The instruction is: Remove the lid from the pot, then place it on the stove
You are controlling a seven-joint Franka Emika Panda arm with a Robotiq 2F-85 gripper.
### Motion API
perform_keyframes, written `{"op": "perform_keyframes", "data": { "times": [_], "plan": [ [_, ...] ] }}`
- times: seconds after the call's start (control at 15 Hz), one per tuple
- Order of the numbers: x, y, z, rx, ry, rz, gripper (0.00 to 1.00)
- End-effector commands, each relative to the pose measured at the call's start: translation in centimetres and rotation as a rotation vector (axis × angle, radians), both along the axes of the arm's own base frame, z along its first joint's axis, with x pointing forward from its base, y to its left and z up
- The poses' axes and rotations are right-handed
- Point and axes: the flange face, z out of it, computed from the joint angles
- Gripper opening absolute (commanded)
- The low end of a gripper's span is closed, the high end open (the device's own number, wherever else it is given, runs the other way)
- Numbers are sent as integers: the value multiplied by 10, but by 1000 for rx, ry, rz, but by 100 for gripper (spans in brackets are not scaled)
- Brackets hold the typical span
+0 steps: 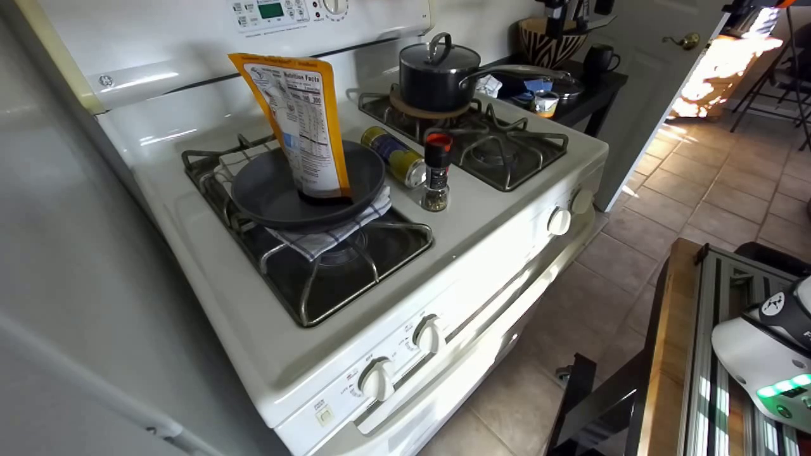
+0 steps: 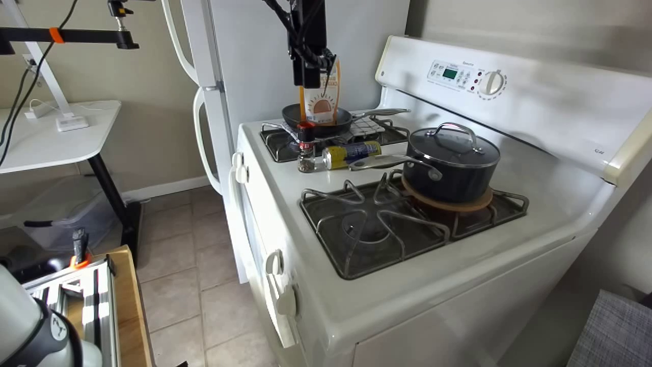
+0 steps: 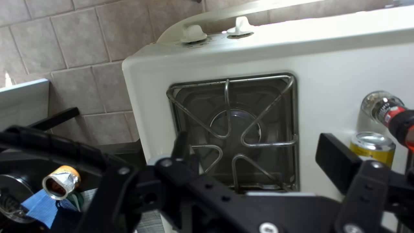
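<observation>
Lid (image 2: 448, 153) seated on the pot (image 2: 448, 181); pot rests on a round brown pad (image 2: 463, 206) at the rear of the white stove (image 2: 433, 270), its long handle (image 2: 379, 161) reaching out toward a can (image 2: 351, 154) lying on its side. Gripper (image 3: 254, 142) above the stove top in the wrist view — fingers (image 3: 336, 160) spread wide, a front burner grate (image 3: 228, 106) visible in the gap between them. Red-topped grinder (image 1: 437, 174) upright just beside the can. At the stove's other side, a dark pan (image 1: 272, 190) sits on a checked cloth (image 1: 317, 242) — pouch (image 1: 310, 126) standing in the pan, seen in both exterior views.
</observation>
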Motion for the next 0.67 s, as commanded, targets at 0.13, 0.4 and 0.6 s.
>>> {"op": "perform_keyframes", "data": {
  "times": [0.13, 0.4, 0.6],
  "plan": [
    [47, -1, 28, 102, -84, -273, 100],
    [95, -16, 38, 155, -185, -453, 100],
    [131, -32, 42, 194, -266, -572, 100]
  ]
}}
